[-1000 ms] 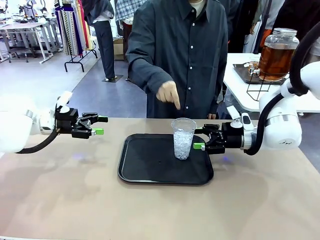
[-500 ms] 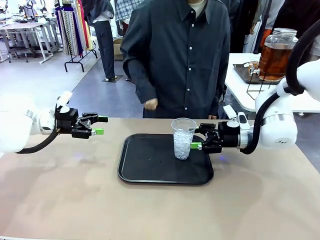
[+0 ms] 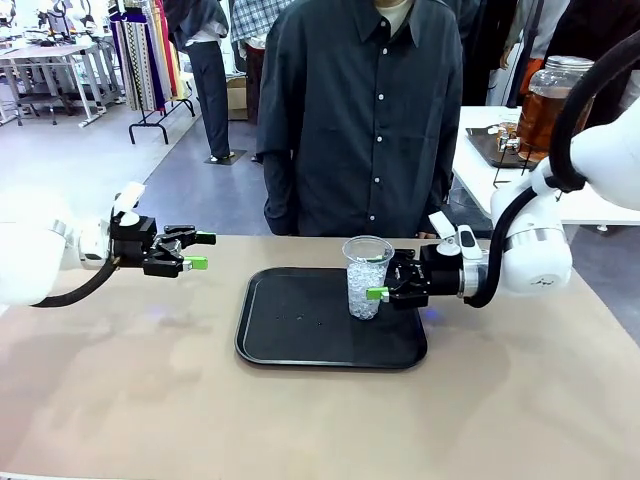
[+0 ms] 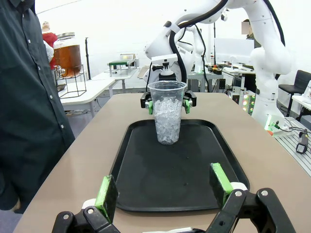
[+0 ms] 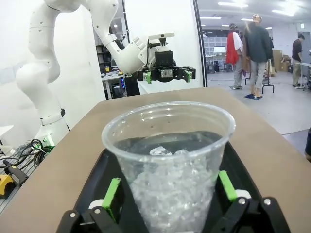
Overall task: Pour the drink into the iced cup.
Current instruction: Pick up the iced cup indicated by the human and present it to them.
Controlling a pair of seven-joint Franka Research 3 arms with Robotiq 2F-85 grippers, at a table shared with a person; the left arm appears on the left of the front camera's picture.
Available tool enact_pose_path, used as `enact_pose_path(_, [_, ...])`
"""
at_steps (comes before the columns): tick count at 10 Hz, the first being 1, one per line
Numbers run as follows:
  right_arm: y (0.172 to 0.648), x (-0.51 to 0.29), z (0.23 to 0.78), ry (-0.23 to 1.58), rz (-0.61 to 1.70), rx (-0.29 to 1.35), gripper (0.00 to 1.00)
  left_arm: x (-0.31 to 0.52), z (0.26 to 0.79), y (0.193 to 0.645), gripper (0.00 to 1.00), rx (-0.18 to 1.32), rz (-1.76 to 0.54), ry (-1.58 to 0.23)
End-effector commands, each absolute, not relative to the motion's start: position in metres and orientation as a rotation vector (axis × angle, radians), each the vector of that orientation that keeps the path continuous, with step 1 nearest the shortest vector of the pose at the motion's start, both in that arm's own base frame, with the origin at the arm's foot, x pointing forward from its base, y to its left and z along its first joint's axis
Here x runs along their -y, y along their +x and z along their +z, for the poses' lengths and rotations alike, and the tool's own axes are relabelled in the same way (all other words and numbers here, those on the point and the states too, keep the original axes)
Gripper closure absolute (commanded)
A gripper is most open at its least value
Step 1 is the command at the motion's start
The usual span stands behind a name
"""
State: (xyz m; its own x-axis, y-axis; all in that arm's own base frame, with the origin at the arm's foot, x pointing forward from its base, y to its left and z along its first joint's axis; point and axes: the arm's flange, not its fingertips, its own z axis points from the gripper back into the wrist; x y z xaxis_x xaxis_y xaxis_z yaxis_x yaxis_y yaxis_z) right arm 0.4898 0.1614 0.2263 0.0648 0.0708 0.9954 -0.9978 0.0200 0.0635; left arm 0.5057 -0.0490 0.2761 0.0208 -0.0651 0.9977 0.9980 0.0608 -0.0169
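A clear plastic cup (image 3: 366, 278) full of ice stands upright on the black tray (image 3: 300, 340). My right gripper (image 3: 380, 288) is open, its green-padded fingers (image 5: 112, 193) flanking the cup (image 5: 170, 155) low on its wall with small gaps. To the left, above the table, my left gripper (image 3: 198, 250) hangs open and empty, pointing at the cup (image 4: 167, 114) from well short of the tray; its fingers (image 4: 106, 191) frame the tray's near edge. The drink, amber liquid in a glass dispenser jar (image 3: 545, 105), stands on a side table at back right, also the jar (image 4: 68, 54).
A person in a dark shirt (image 3: 360, 120) stands at the table's far edge behind the tray, arms down. The jar rests on a wire stand on a white table (image 3: 480, 170) beyond the right arm. Bare tabletop lies in front of the tray.
The person's hand, pointing at the cup a second ago, has dropped back to their side. My right gripper has slid left until its fingers flank the cup. The left arm has not moved.
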Motion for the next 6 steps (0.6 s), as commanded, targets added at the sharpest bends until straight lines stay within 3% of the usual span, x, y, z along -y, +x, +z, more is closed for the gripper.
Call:
enact_pose_path(1, [0.4998,-0.1755,0.2272,1.173,1.125,1.100,0.00,0.0487,0.2777,0.5044,0.00,1.177,-1.182,-1.123])
enact_pose_path(4, [0.5001,-0.1768,0.2283,1.178,1.104,1.093,0.00,0.0487,0.2777,0.5044,0.00,1.177,-1.182,-1.123])
enact_pose_path(6, [0.4990,-0.1734,0.2293,1.198,1.086,1.090,0.39,0.0487,0.2777,0.5044,0.00,1.177,-1.182,-1.123])
